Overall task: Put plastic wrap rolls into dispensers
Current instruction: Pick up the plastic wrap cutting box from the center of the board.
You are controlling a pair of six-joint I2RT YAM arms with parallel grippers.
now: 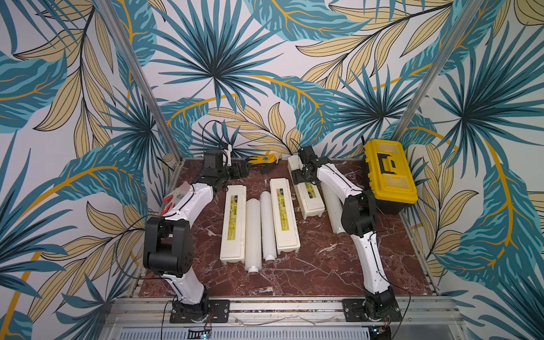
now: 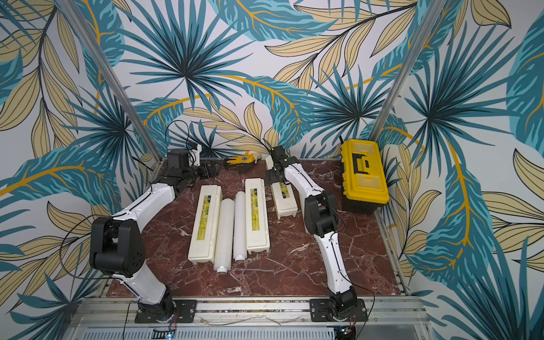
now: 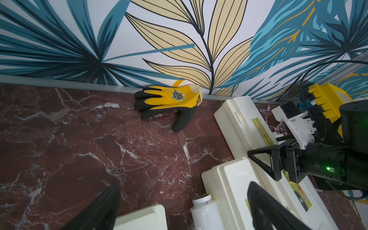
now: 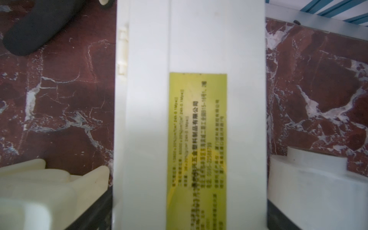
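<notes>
Three cream dispensers lie shut on the marble table: left (image 1: 233, 223), middle (image 1: 284, 216) and right (image 1: 307, 194). Two plastic wrap rolls (image 1: 253, 235) (image 1: 268, 225) lie side by side between the left and middle dispensers. A third roll (image 1: 331, 203) lies right of the right dispenser, partly hidden by my right arm. My right gripper (image 1: 303, 176) straddles the right dispenser (image 4: 189, 59), with a finger pressed against each long side. My left gripper (image 1: 244, 170) hovers open near the back wall, over the far ends of the left dispenser (image 3: 143, 219) and a roll (image 3: 207, 215).
A yellow and black work glove (image 1: 263, 160) lies against the back wall between the two grippers. A yellow toolbox (image 1: 388, 173) with a black base fills the back right corner. Patterned walls close in the table on three sides.
</notes>
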